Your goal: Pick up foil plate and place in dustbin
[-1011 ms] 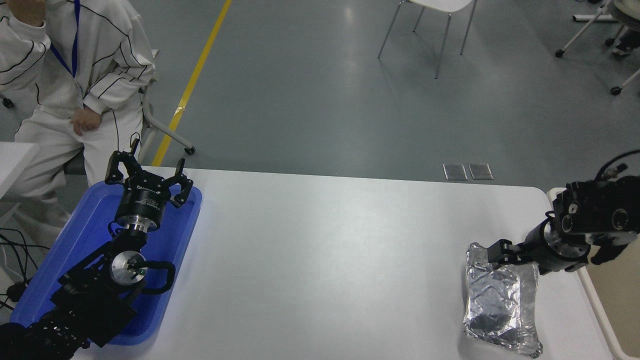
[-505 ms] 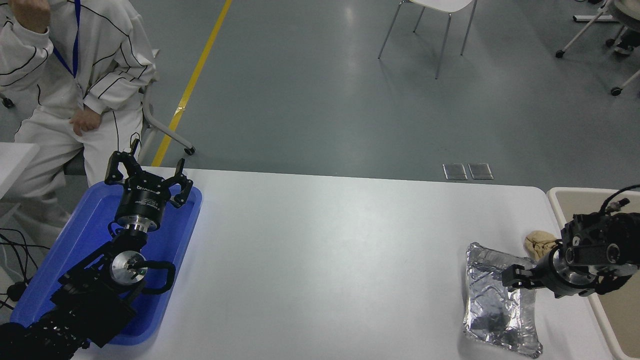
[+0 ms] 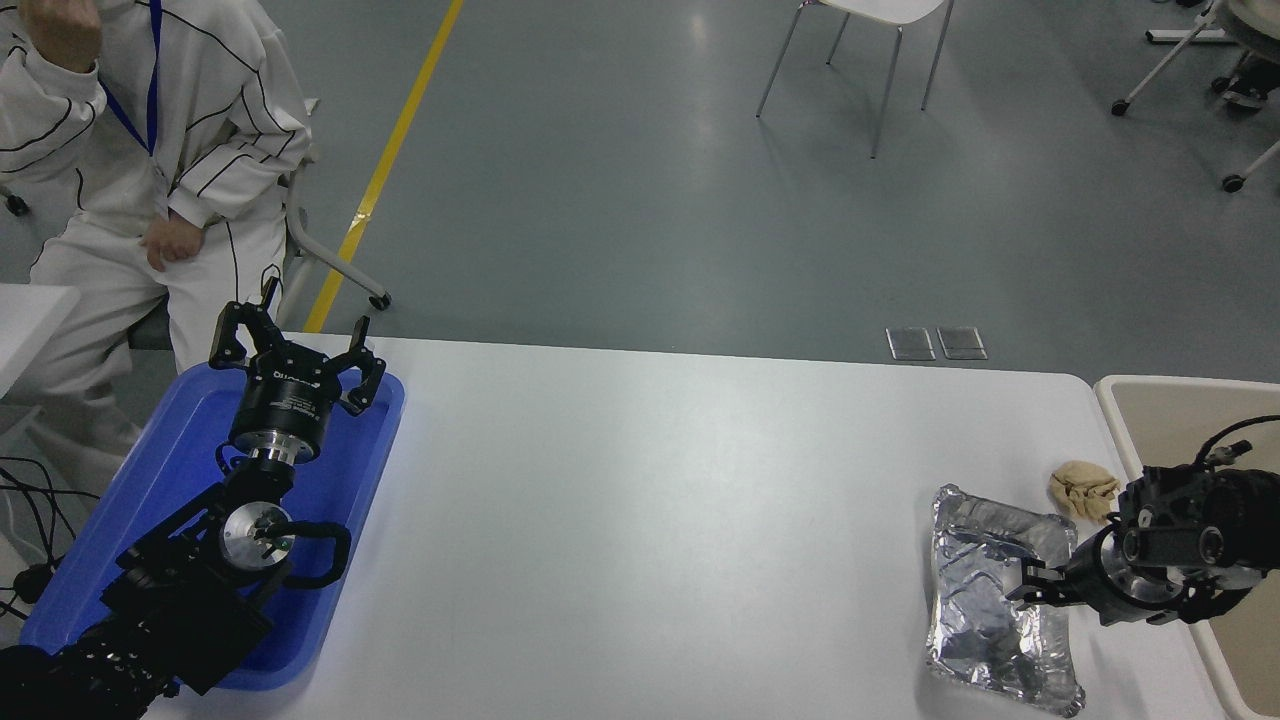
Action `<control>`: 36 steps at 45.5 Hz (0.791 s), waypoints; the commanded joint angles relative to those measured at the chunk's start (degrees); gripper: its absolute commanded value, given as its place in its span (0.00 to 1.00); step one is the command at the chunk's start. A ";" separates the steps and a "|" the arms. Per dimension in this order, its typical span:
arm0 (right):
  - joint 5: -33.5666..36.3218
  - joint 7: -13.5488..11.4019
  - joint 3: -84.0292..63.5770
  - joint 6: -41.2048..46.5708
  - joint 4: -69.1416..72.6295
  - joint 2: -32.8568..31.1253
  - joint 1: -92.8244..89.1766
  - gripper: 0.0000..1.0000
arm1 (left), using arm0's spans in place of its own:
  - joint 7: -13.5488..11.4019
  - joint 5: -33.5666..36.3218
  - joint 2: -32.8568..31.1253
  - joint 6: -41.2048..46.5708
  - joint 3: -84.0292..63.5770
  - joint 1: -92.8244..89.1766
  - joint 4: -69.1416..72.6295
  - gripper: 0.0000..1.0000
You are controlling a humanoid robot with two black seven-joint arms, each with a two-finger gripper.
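White table (image 3: 650, 480), near right corner: the foil plate (image 3: 985, 610) lies flat beside the dustbin (image 3: 1125, 400), the right gripper (image 3: 1035, 585) low over its right rim, fingers apart to grasp; left gripper (image 3: 295, 360) parked, spread wide.

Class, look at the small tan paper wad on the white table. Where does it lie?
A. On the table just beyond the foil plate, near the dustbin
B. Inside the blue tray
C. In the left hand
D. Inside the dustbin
A: the paper wad sits on the bare table, apart from the far corner of the foil plate and beside the dustbin rim, not in it.
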 commanded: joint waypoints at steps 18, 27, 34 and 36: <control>3.19 -0.03 3.09 2.07 1.91 -0.47 -0.56 0.00 | 0.09 0.00 0.00 0.00 -0.07 0.00 0.00 1.00; 3.19 -0.12 4.58 3.30 2.70 -1.70 -0.12 0.00 | 0.00 0.00 0.00 0.00 0.02 0.00 0.00 1.00; 3.19 -0.03 5.20 4.88 5.60 -5.39 2.69 0.00 | 0.09 0.00 0.00 0.00 0.02 -0.09 0.00 1.00; 2.93 -0.03 5.11 5.67 6.48 -6.44 3.83 0.00 | 0.00 0.00 0.00 0.00 -0.07 0.00 0.00 1.00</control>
